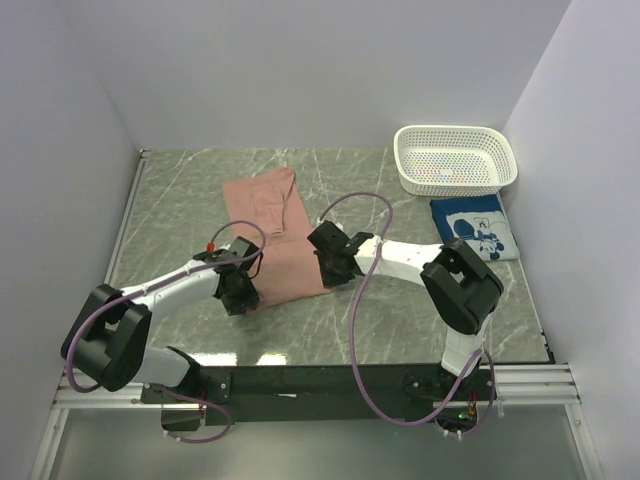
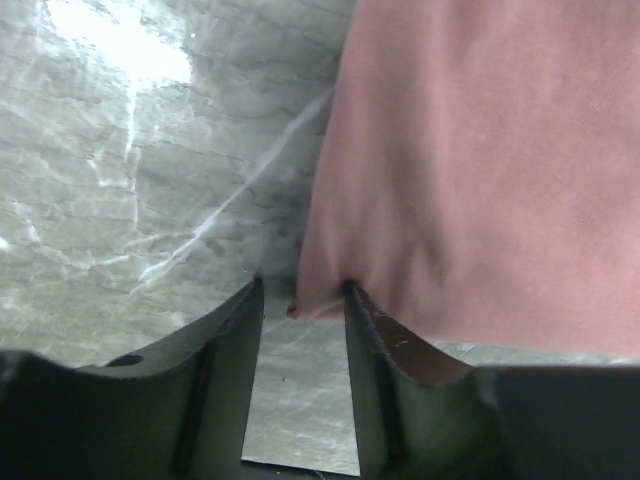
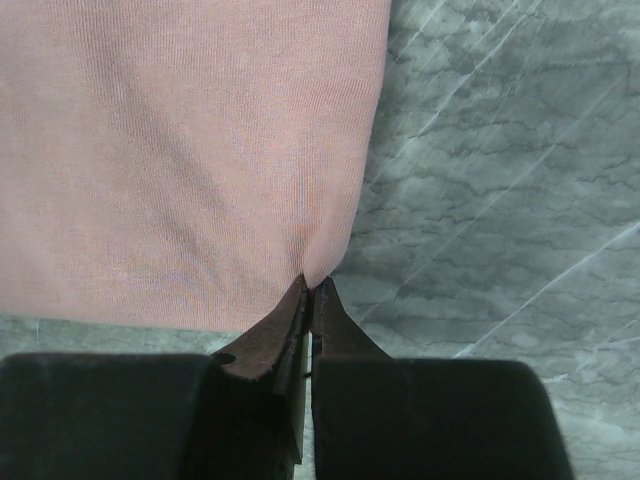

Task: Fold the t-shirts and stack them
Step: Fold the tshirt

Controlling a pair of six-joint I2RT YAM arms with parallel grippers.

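Here, marbled tabletop (image 1: 180, 200), white walls (image 1: 300, 70) — right end effector (image 3: 310, 286) tight on pink t-shirt (image 1: 270, 215), left end effector (image 2: 303, 290) agape.

I see the pink t-shirt (image 1: 285, 255) lying mid-counter (image 1: 180, 190) as a long folded strip, plain dusty-pink side up with no print showing. It runs from about 11 o'clock at its far end to 5 o'clock at its near end, and the far end is a little rumpled. Its near right corner is pinched in the closed right pincer (image 3: 310, 290). Its near left corner sits at the gap between the parted fingers of the left pincer (image 2: 300, 292). The blue t-shirt (image 1: 476, 228) lies at 3 o'clock from the pink one, well apart. It is folded into a small flat rectangle, with its white cartoon print facing up.
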